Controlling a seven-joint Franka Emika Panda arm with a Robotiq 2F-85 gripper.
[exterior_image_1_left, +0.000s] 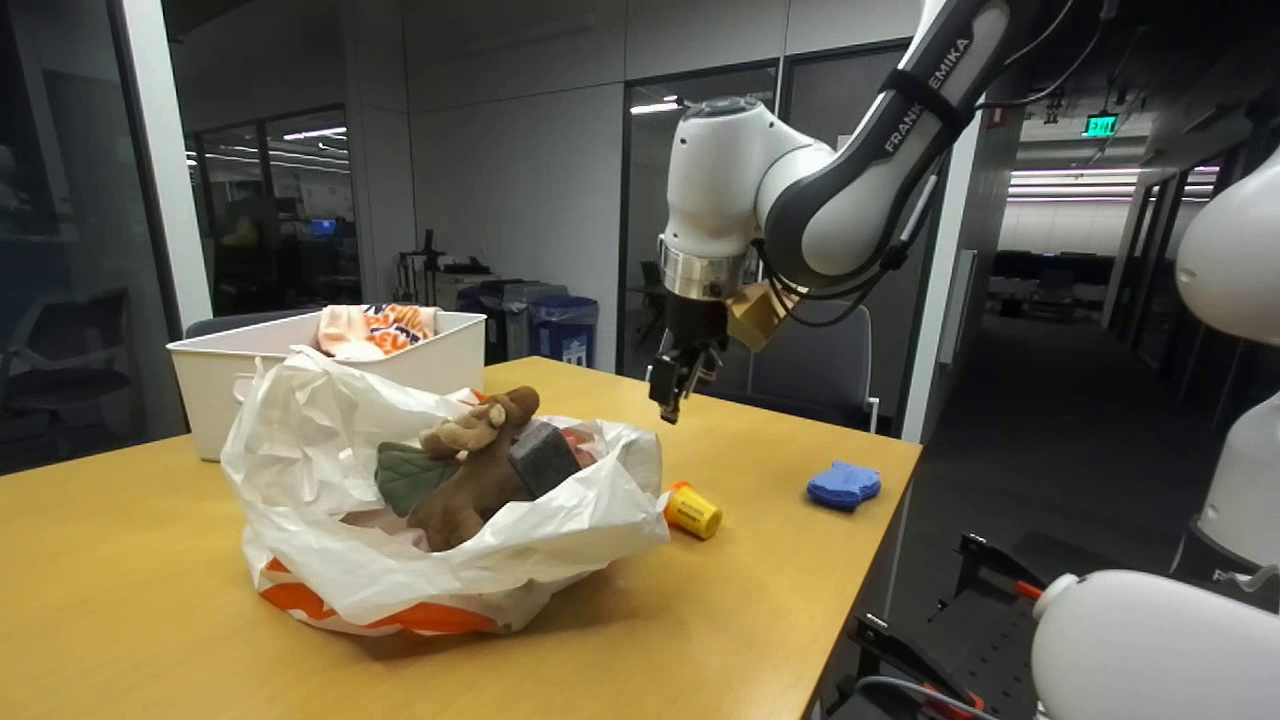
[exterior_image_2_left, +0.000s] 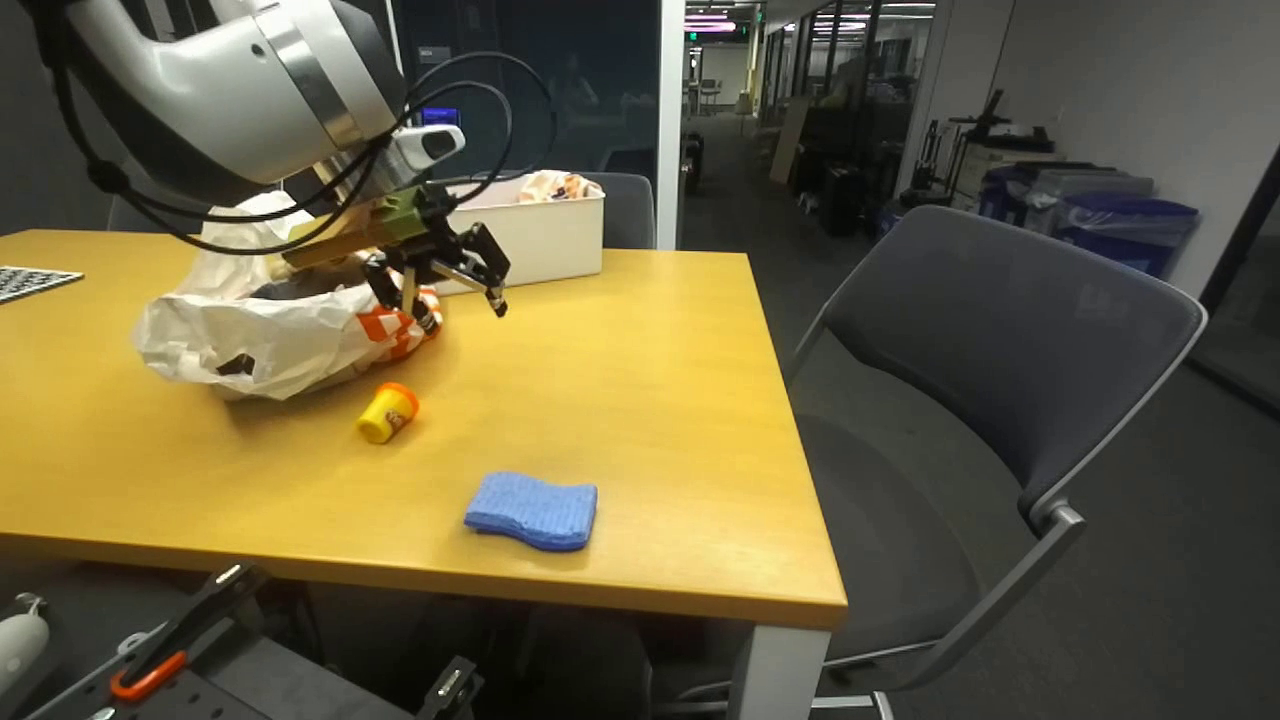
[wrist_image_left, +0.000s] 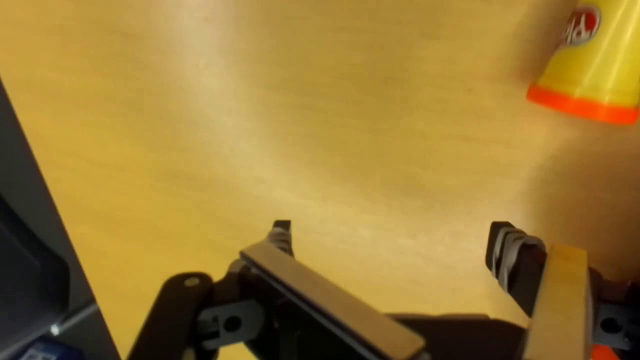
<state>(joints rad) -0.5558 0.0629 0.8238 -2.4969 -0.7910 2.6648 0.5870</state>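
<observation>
I had gripper (exterior_image_2_left: 463, 313) spread wide, empty, over table (exterior_image_2_left: 650, 400); in an exterior view, bag (exterior_image_2_left: 290, 335) sat left, tub (exterior_image_2_left: 388, 412) nearer, cloth (exterior_image_2_left: 533, 508) near right.

Tub (exterior_image_2_left: 383, 416): ylw, org lid (wrist_image_left: 582, 106)
Gripper (wrist_image_left: 390, 229): mostly blk
Bag (exterior_image_1_left: 480, 575): wht w/ org print
Toy (exterior_image_1_left: 470, 495): brn
Cloth (exterior_image_2_left: 532, 512): blue
Box (exterior_image_2_left: 550, 240): off-wht
Table (exterior_image_2_left: 640, 400): ylw-tan

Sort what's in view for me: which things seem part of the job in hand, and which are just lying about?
Likely part of it, judging by nearness:
open, empty pincer
yellow tub, on its side
white plastic bag, with a brown plush toy inside

Seemingly just lying about:
folded blue cloth
white bin
grey chair
</observation>
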